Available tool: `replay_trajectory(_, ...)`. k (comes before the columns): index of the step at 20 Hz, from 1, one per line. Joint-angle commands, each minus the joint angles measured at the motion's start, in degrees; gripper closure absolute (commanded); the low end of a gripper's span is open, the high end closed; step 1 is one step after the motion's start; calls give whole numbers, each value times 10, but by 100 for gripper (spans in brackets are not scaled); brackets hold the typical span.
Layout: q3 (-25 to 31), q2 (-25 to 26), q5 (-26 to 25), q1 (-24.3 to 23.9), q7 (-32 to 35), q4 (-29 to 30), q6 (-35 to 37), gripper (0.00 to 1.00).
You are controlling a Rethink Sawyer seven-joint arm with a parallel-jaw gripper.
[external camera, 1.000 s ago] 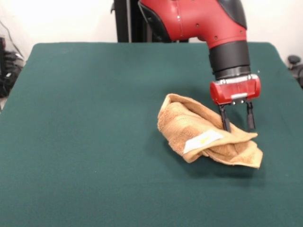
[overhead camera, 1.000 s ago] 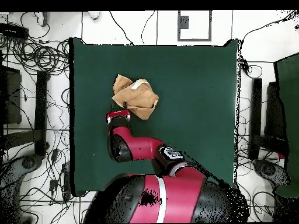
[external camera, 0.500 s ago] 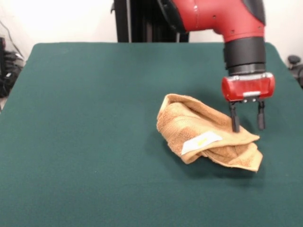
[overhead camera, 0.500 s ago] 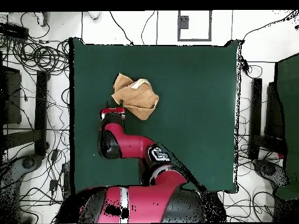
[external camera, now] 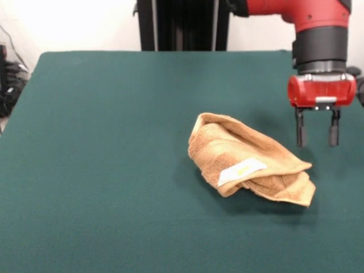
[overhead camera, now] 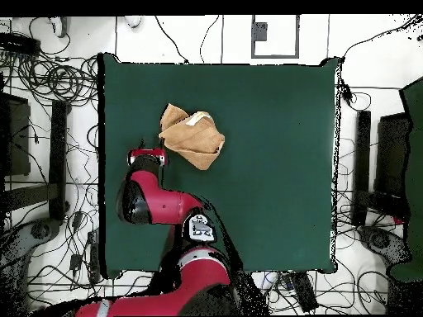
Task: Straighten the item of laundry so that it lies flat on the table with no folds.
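The item of laundry (external camera: 248,160) is a tan terry towel, crumpled and folded over itself on the table (external camera: 102,142), with a white-yellow tag showing on its front fold. In the overhead view the towel (overhead camera: 192,137) lies in the upper left part of the green surface. My gripper (external camera: 315,138) hangs open above the table, just right of the towel's far right end, apart from it, with nothing between its fingers. From above, the red gripper head (overhead camera: 146,154) sits below and left of the towel.
The table's right edge (external camera: 341,74) is close to my gripper. Black posts (external camera: 182,25) stand behind the far edge. Cables and equipment (overhead camera: 49,99) surround the table in the overhead view.
My gripper has lifted off the towel's right end and moved right, away from it, staying open. The towel has barely shifted.
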Motion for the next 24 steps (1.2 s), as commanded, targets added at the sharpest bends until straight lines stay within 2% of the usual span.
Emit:
replay_trajectory(1,-50,22,83,30,72,-26,76,0)
replay_trajectory(4,-83,40,119,57,54,-36,85,0)
replay_trajectory(9,-169,75,235,136,12,-60,106,0)
replay_trajectory(11,-186,84,257,154,8,-67,117,0)
replay_trajectory(15,-168,93,233,144,33,-80,122,0)
replay_trajectory(19,-181,97,240,159,42,-86,129,0)
replay_trajectory(24,-163,98,214,146,67,-92,118,0)
